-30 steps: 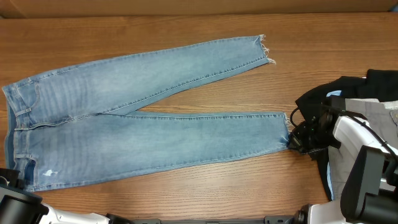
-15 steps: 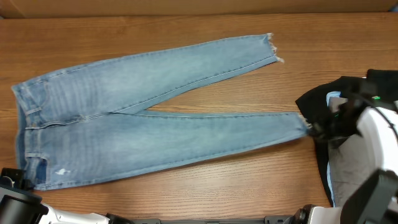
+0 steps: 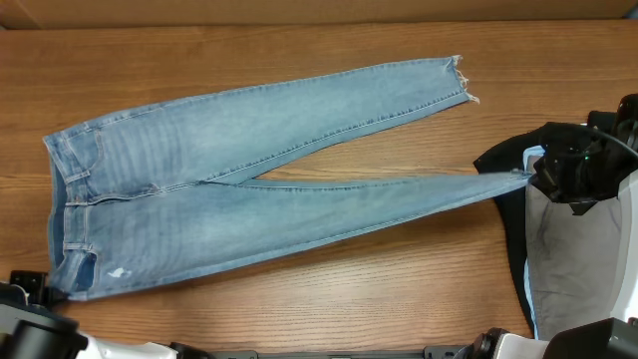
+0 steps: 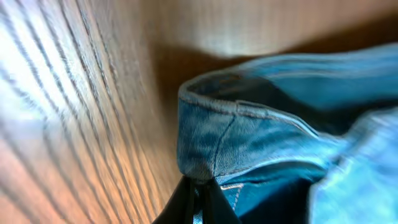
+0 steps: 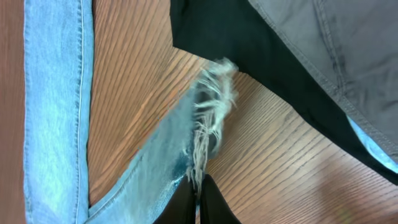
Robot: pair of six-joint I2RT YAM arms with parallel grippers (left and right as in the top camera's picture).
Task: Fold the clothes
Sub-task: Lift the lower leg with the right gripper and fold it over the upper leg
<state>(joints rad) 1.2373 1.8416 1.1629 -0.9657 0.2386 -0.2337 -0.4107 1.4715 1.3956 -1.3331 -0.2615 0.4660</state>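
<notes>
Overhead: the jeans (image 3: 229, 189) lie across the wooden table (image 3: 299, 309), waist at nine o'clock and legs running toward three. The left gripper (image 3: 42, 289) holds the waist corner at about eight o'clock. The right gripper (image 3: 536, 179) holds the near leg's hem at three o'clock, pulled taut to the edge of the black garment (image 3: 503, 229), which lies beside the grey trousers (image 3: 573, 249). The far leg's hem (image 3: 461, 80) lies free at one o'clock.

To do this step well, I judge both arms should hold the near edge taut and carry it evenly over the far leg, clear of the black garment.

Left wrist: the fingers are clamped together on the waistband seam.

Right wrist: the fingers pinch the frayed threads, a thin grip that could slip.

No brand, label or writing is readable in any view.
</notes>
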